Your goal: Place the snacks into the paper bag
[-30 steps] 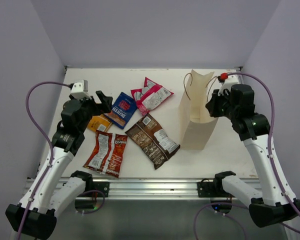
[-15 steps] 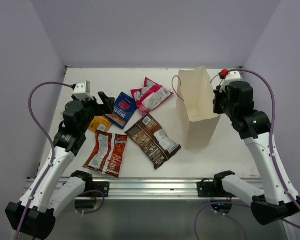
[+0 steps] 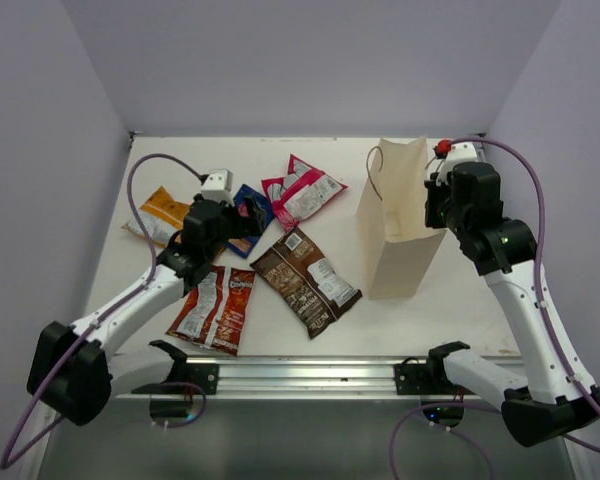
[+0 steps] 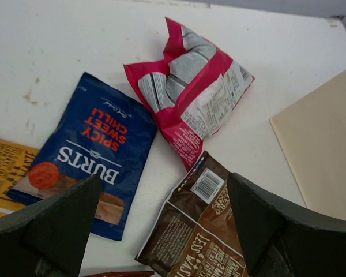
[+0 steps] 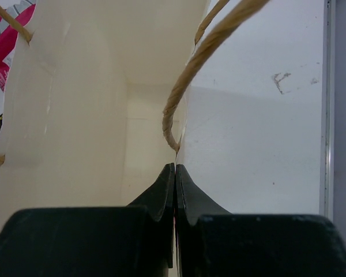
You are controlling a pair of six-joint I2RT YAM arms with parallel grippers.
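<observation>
Between the spread fingers of the left gripper (image 4: 162, 187) lay crinkly foil snacks (image 4: 89, 151); the right gripper (image 5: 175, 168) clamped the thin-walled paper bag (image 5: 75, 115).

The paper bag (image 3: 392, 232) stands upright on the right of the worktop (image 3: 450, 300). Lying flat to its left are the rear packet (image 3: 305, 192), the Burts packet (image 4: 86, 156) beside it, and the far-left packet (image 3: 160, 212). In front lie the middle packet (image 3: 305, 280) and the front-left packet (image 3: 215, 308).

Glossy crinkled foil snacks (image 4: 190, 104); matt kraft paper bag (image 3: 392, 225); matt white scuffed table (image 3: 450, 300).
</observation>
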